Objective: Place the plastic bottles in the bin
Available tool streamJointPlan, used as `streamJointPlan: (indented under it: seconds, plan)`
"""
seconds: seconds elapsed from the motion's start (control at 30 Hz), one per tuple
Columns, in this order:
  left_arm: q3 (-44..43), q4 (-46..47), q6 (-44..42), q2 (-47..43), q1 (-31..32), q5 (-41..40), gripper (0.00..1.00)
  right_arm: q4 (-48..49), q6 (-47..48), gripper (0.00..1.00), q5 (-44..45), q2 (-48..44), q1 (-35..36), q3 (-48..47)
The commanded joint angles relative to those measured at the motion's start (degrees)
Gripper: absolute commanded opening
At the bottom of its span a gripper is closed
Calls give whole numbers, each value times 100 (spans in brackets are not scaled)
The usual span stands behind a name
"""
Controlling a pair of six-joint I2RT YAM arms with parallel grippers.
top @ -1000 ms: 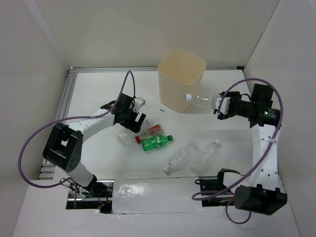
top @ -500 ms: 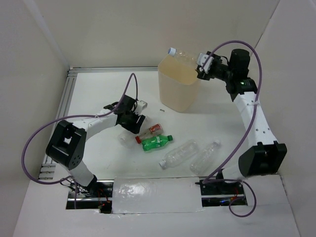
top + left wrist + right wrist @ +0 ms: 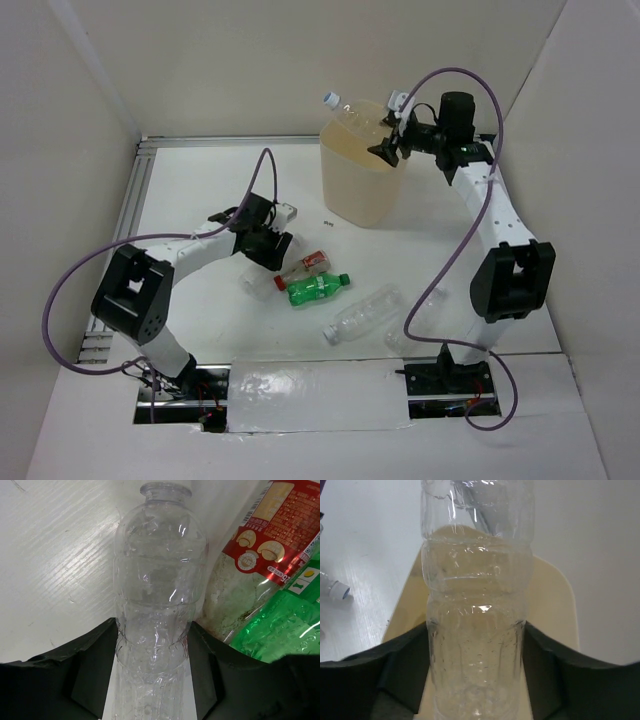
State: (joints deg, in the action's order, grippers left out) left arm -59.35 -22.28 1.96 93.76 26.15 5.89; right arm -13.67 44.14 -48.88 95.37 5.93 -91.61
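Right gripper (image 3: 388,146): its jaws are clamping the lower body of the capped clear bottle (image 3: 358,112), with 1 finger pressing on each flank.
Capped clear bottle (image 3: 476,605): it is hanging tilted above the mouth of the bin (image 3: 352,195). Its cap is pointing up and away from the gripper, and its base end is sitting between the jaws.
Bin (image 3: 555,595): it is standing upright at the far side of the table (image 3: 200,180), and its rim is showing behind the held bottle.
Left gripper (image 3: 262,248): it is reaching low over the table. Its jaws are gripping the second capped clear bottle (image 3: 155,605), with both pads lying against its sides.
Second capped clear bottle (image 3: 252,283): it is lying on its side on the table. Its midsection is sitting between the jaws and its capped neck is pointing away from the wrist.
Red-labelled bottle (image 3: 312,264): it is lying just beside the gripped bottle, outside the jaws.
Green bottle (image 3: 318,289): it is lying alongside the red-labelled bottle, on its near side.
2 loose clear bottles: 1 (image 3: 360,313) is lying right of the green bottle. The other (image 3: 428,302) is lying beyond it, partly hidden behind the right arm's cable.
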Motion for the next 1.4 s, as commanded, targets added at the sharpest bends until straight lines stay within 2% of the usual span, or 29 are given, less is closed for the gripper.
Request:
streamJointPlan:
  seconds: [0.0,0.07,0.13,0.37,0.5,0.57,0.6,0.63,0.67,0.7,0.73,0.77,0.8,0.83,0.87,0.93,0.97,1.0,1.1,1.13,1.23,1.27,1.3,1.37]
  plan:
    - [64,5,94,-252,-92,228,37,-170,-625,77,-594,305,-154,-506]
    - [3,5,94,-314,-93,281,36,-590,-626,100,-762,446,-285,-856]
    - [-67,5,147,-375,-154,342,35,-829,-626,100,-946,508,-286,-1033]
    - [-541,-136,305,-718,-154,395,29,-102,-1618,100,-1001,-71,-541,-981]
    - [-1218,-277,464,-1139,-154,658,28,-39,-2321,100,-98,-457,-768,-1052]
    - [-1664,-15,673,-1412,-154,868,28,-39,-2959,100,865,-764,-979,-903]
    - [-1824,118,735,-1482,-154,966,28,-39,-2964,98,872,-853,-1111,-711]
    - [-1991,267,806,-1483,-154,1062,28,-117,-2903,84,724,-941,-1277,-596]
    - [-2271,460,980,-1553,-154,1298,28,-179,-2841,43,574,-1142,-1549,-455]
    - [-2396,688,1095,-1553,-154,1414,28,-232,-2841,22,512,-1257,-1647,-289]
    - [-2501,1238,1227,-1553,-154,1528,27,-311,-2719,8,459,-1380,-1735,87]
    - [-2589,1583,1533,-1405,-102,1747,27,-459,-2257,0,389,-1625,-1788,256]
    - [-2703,1952,1701,-1326,-102,1827,27,-600,-2052,0,310,-1740,-1858,423]
    - [-2757,2713,1868,-1229,-102,1880,27,-950,-1824,0,248,-1854,-1859,721]
    - [-2896,3399,2348,-976,12,1933,27,-1475,-899,8,-39,-2030,-1911,967]
    - [-3046,3728,2492,-658,13,1881,22,-1927,-637,22,-129,-2224,-1912,1283]
    - [-3143,4314,2650,-474,195,1715,22,-2120,-261,24,-278,-2320,-1912,1460]
    - [-3327,4581,2704,-98,267,1644,22,-2305,-205,30,-332,-2513,-1912,1662]
    - [-3836,5371,3028,528,496,1301,25,-2570,129,38,-516,-2873,-1912,2462]
    - [-3951,5566,3091,895,496,1214,26,-2666,182,44,-569,-2953,-1912,2786]
    - [-4575,5797,3223,1407,733,748,31,-3087,673,61,-631,-3173,-1912,3262]
    - [-4803,5649,3223,1731,733,608,34,-3237,849,78,-631,-3174,-1912,3360]
    - [-5214,5482,3075,1890,820,389,37,-3421,1399,83,-692,-3261,-1912,3448]
    - [-5481,5059,2890,2119,892,142,48,-4167,2287,90,-763,-3402,-1912,3667]
